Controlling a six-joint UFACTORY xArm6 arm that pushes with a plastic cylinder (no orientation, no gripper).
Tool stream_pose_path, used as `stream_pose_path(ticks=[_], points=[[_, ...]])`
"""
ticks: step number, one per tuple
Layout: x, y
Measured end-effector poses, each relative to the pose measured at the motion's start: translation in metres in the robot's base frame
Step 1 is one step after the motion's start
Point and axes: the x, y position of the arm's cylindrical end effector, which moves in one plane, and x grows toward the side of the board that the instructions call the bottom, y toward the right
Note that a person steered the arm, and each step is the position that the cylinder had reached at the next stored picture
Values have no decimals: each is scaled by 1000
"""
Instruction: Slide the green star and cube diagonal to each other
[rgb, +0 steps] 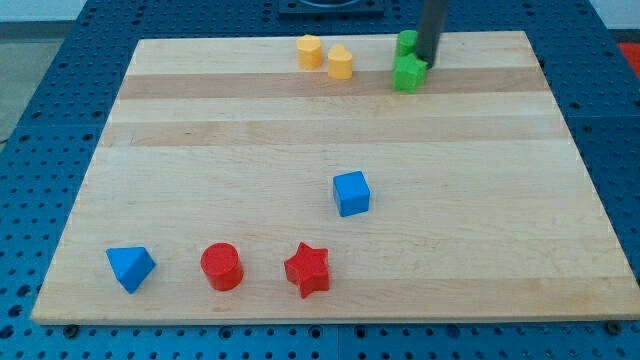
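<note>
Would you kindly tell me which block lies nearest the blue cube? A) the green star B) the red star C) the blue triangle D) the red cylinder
B: the red star sits just below and to the view's left of the blue cube, closer than any other block.

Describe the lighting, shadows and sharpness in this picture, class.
Camera view: even, soft light, no glare on the wooden board; blocks such as the blue cube cast only faint shadows; my tip beside the green star looks slightly blurred; block edges are mildly soft.
</note>
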Motion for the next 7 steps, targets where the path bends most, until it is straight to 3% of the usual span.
stream_pose_path(ticks=[1, 3, 4, 6, 7], points=[[57, -10], [111, -117], [163, -119], [171, 16], [220, -11]])
